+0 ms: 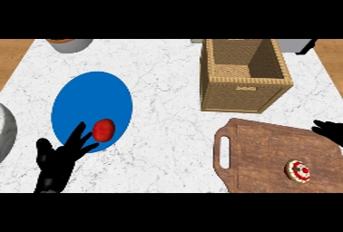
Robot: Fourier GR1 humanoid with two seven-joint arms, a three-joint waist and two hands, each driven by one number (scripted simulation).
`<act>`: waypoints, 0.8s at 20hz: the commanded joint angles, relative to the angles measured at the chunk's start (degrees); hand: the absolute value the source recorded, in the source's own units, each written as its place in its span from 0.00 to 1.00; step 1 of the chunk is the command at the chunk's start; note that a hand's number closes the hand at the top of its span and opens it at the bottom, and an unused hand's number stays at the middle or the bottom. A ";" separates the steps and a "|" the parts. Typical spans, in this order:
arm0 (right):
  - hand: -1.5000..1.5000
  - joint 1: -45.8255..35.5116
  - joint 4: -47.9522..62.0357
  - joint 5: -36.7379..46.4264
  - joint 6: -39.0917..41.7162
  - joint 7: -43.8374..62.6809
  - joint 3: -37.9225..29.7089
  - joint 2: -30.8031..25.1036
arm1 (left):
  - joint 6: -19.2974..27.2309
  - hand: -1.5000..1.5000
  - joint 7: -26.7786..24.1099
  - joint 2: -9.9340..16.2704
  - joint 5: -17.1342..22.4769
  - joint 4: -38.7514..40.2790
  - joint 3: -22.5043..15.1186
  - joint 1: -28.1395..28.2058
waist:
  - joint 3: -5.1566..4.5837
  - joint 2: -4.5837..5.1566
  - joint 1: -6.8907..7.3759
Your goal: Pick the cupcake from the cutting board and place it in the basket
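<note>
Right hand at the counter's right edge, above the cutting board's far right corner; whether its fingers are spread cannot be told. Cupcake sits near the board's near right corner, apart from the hand. Wicker basket beyond the board, no legible writing. Left hand, fingers spread, at the counter's near left edge, beside a red tomato on a blue plate.

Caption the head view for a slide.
Cupcake on the cutting board, basket beyond; left hand open by the blue plate.
</note>
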 commanded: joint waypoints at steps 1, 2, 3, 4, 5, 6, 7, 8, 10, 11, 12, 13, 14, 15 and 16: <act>0.00 3.62 -1.04 5.13 -2.44 -3.36 1.21 2.66 | -0.72 0.50 1.34 -0.39 -0.70 4.92 0.17 1.63 | -0.52 0.38 -0.58; 0.00 0.91 5.86 7.78 -4.81 -6.96 2.79 2.70 | -0.50 0.50 0.10 -1.31 -1.70 6.52 -0.45 0.84 | -0.49 0.59 -0.02; 0.00 0.43 6.47 9.26 -5.02 -7.81 3.71 2.62 | -1.03 0.50 3.61 0.44 -0.18 3.50 1.10 0.30 | -0.48 0.53 0.12; 0.00 -0.41 6.61 10.18 -5.54 -6.53 4.57 3.56 | -0.28 0.50 3.15 -0.33 -1.86 2.88 -0.53 1.62 | -0.50 0.51 0.22; 0.00 1.53 5.47 9.37 -4.82 -8.72 2.81 3.38 | -0.73 0.50 2.32 -0.81 -1.96 4.14 0.24 0.74 | -0.52 0.43 -0.26; 0.00 3.82 4.87 12.26 -7.16 -9.94 3.96 4.07 | 0.28 0.50 5.13 0.20 -1.89 -1.21 -0.32 3.40 | -0.48 0.34 -0.16; 0.00 0.05 8.25 11.20 -5.97 -10.52 2.47 3.33 | -0.21 0.50 3.12 -1.19 -2.59 3.19 0.09 1.05 | -0.53 0.47 -0.08; 0.00 1.29 4.87 12.10 -6.12 -7.43 4.91 5.33 | -1.81 0.50 1.94 -2.44 -1.69 9.63 1.22 -3.24 | -0.57 0.54 -0.61; 0.00 -0.31 8.10 15.99 -9.39 -7.83 8.26 8.06 | -2.71 0.50 1.30 -0.83 -1.90 4.77 1.04 1.77 | -0.54 0.52 0.22; 0.00 3.88 9.66 15.22 -10.65 -14.38 3.72 5.41 | -1.78 0.50 3.87 0.31 -1.52 3.53 2.53 1.22 | -0.50 0.41 -0.37; 0.00 0.82 6.88 16.73 -9.12 -7.66 9.21 8.93 | -4.64 0.50 1.36 0.62 -0.82 5.14 2.57 2.23 | -0.56 0.49 0.12; 0.00 -1.86 10.24 14.62 -7.91 -9.91 5.70 8.10 | -1.75 0.50 3.62 -0.95 -2.20 1.71 1.75 2.04 | -0.54 0.45 0.17; 0.00 1.36 11.24 17.35 -10.39 -12.87 7.25 8.11 | -1.76 0.50 5.08 -0.08 -2.39 3.05 2.63 0.07 | -0.52 0.46 -0.13; 0.00 0.20 10.55 18.84 -11.19 -9.42 10.25 11.37 | -3.55 0.50 3.22 0.29 -1.75 3.38 3.04 1.70 | -0.54 0.47 0.12; 0.00 -2.23 13.84 17.66 -11.22 -12.30 7.77 9.99 | -4.38 0.50 3.22 1.38 -2.09 2.14 2.85 3.21 | -0.52 0.48 0.35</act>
